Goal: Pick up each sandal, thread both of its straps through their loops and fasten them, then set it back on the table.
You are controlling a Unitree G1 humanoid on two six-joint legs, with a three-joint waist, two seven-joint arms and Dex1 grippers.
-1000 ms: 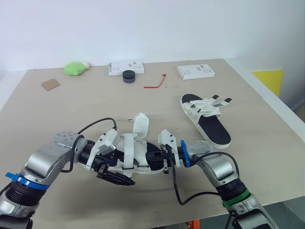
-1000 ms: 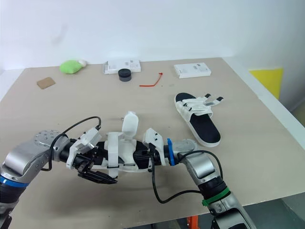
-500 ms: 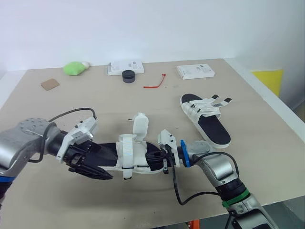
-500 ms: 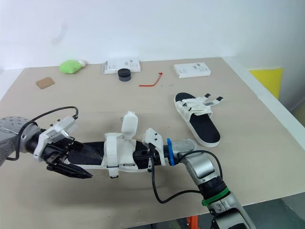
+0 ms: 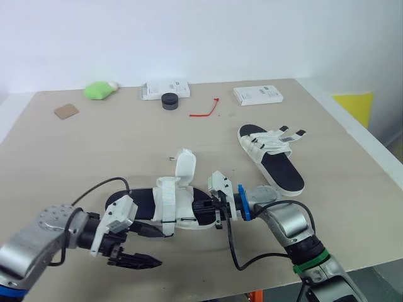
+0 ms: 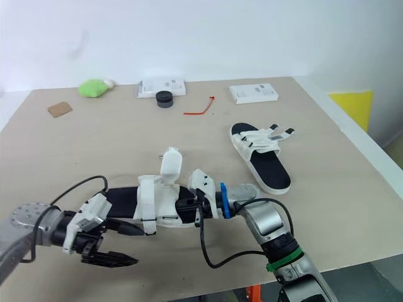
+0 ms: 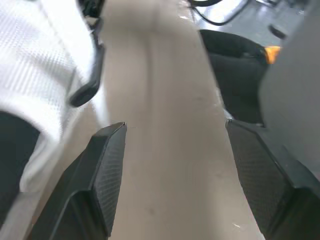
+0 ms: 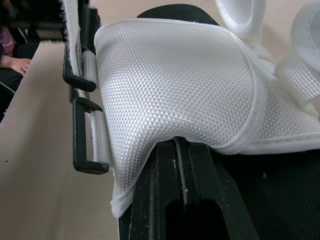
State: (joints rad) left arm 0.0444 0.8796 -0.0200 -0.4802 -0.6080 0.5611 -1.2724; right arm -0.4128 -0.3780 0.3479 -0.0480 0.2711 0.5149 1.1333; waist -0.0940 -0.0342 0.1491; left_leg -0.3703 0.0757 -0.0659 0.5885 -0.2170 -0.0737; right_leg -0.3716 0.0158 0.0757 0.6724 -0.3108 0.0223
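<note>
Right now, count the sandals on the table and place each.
2. One black-soled white-strapped sandal lies near the front edge, gripped by the right tool. The other white-strapped sandal lies farther back on the right, untouched.

Sandal (image 5: 170, 196) at right claw (image 5: 201, 206): white waffle-weave straps (image 8: 175, 85), black sole, black loops (image 8: 82, 135). Farther sandal (image 5: 272, 157): white, black. Table (image 5: 94, 145): beige.

No legible text, brand, number or sign is presenting itself for reading. Dark print is showing on the top face of the white box (image 5: 165, 90) at the far edge of the table (image 5: 94, 145), and on the second white box (image 5: 258, 94) to its right. In both cases the marks are proving too small to make out.
</note>
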